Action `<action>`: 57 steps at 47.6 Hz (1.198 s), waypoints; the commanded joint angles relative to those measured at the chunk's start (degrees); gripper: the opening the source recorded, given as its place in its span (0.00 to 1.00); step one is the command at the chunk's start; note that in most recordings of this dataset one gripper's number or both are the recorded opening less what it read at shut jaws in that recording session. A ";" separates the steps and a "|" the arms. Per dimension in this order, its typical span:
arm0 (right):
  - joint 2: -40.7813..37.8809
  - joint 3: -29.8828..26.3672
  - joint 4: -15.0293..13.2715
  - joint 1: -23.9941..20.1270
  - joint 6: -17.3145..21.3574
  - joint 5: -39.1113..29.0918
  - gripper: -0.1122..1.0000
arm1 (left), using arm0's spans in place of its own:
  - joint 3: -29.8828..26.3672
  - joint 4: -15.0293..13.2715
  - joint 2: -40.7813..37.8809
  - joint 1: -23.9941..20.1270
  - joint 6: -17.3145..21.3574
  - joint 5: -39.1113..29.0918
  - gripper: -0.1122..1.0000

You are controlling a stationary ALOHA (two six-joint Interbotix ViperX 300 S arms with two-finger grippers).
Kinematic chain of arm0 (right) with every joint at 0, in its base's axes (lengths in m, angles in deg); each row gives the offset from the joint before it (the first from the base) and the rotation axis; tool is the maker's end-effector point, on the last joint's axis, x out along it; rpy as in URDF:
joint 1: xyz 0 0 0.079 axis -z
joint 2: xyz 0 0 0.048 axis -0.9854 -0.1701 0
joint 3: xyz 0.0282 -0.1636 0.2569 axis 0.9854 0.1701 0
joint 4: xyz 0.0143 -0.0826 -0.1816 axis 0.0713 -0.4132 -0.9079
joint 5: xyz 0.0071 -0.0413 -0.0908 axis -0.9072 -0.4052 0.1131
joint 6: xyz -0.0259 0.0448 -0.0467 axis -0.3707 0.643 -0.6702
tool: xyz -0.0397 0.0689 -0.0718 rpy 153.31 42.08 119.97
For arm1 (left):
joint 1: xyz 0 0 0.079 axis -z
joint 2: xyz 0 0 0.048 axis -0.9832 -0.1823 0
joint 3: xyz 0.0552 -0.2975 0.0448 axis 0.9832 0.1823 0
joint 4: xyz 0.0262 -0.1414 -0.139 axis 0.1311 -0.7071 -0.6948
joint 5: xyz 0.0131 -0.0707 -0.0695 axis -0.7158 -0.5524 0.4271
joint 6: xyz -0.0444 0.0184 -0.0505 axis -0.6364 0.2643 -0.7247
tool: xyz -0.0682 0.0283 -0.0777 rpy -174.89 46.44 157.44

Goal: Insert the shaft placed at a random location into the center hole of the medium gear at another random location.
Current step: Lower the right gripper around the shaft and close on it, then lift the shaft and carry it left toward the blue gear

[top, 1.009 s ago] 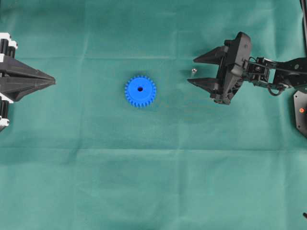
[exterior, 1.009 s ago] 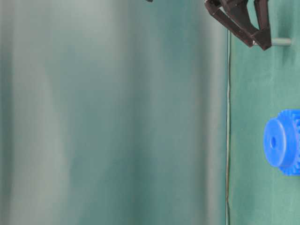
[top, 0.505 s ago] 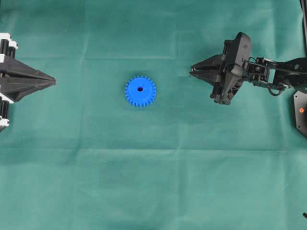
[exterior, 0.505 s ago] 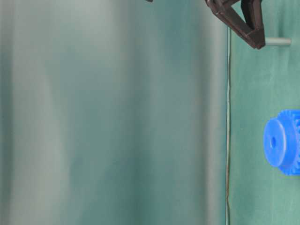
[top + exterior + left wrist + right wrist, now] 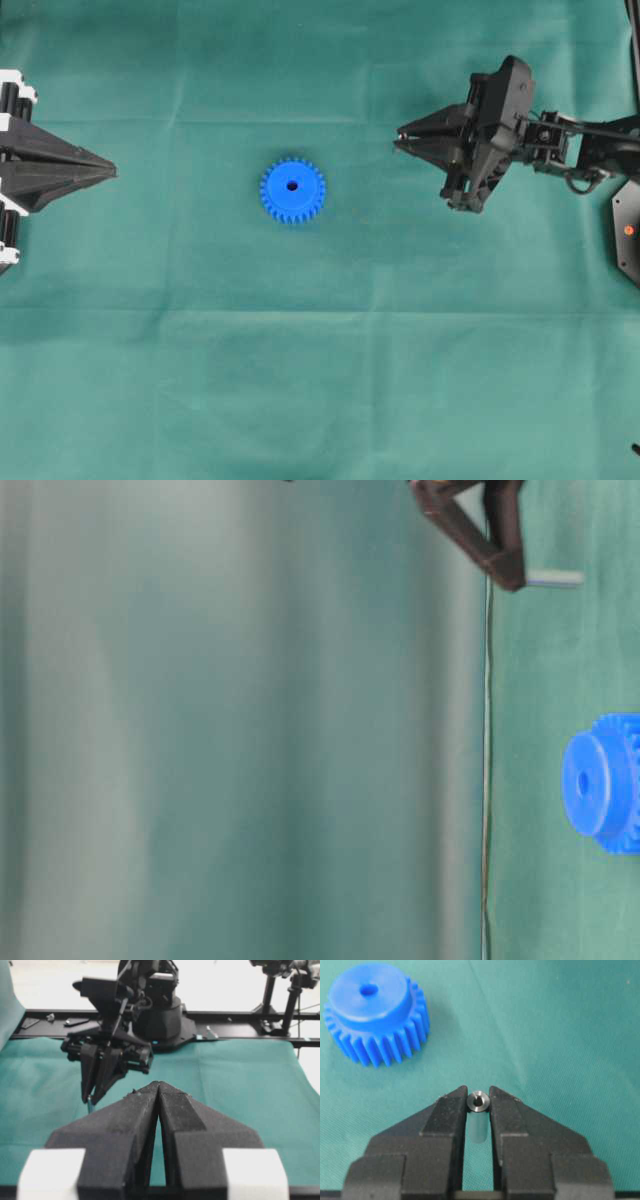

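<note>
From overhead, the bright blue round plastic gear (image 5: 293, 190) lies flat on the green cloth (image 5: 320, 380), its small dark centre hole (image 5: 293, 185) facing up. Off to its right, well apart, the black right gripper (image 5: 401, 141) has its fingers pinched to a point; the pin itself is too small to make out here. At the left edge the black left gripper (image 5: 110, 171) sits with its fingers pressed together, nothing between them.

Table-level view now: the tiny silvery-grey metal shaft (image 5: 553, 578) juts out from the right gripper's dark tips (image 5: 507, 577), clear of the cloth, and the gear (image 5: 603, 783) sits further along the cloth, apart from it.

Left wrist camera: the left fingers (image 5: 159, 1091) meet in a tight seam, and beyond them the right arm hangs over the cloth with the shaft (image 5: 90, 1105) at its tips.

Right wrist camera: the shaft (image 5: 478, 1116) is clamped upright between the two black pads (image 5: 449, 1112), the gear (image 5: 376, 1011) up and to the left, not touching
</note>
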 commanded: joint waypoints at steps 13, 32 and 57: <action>7.38 -1.93 -0.53 -0.09 -1.05 -7.12 0.22 | -0.97 0.09 -0.53 0.09 0.00 0.26 0.10; 7.12 -2.46 -0.53 -0.26 -0.88 -7.21 0.22 | -0.97 0.09 -0.53 0.09 0.00 0.26 0.10; -1.32 -13.36 -0.53 -4.39 -0.79 -10.28 0.22 | -0.97 0.09 -0.70 0.09 0.00 0.26 0.10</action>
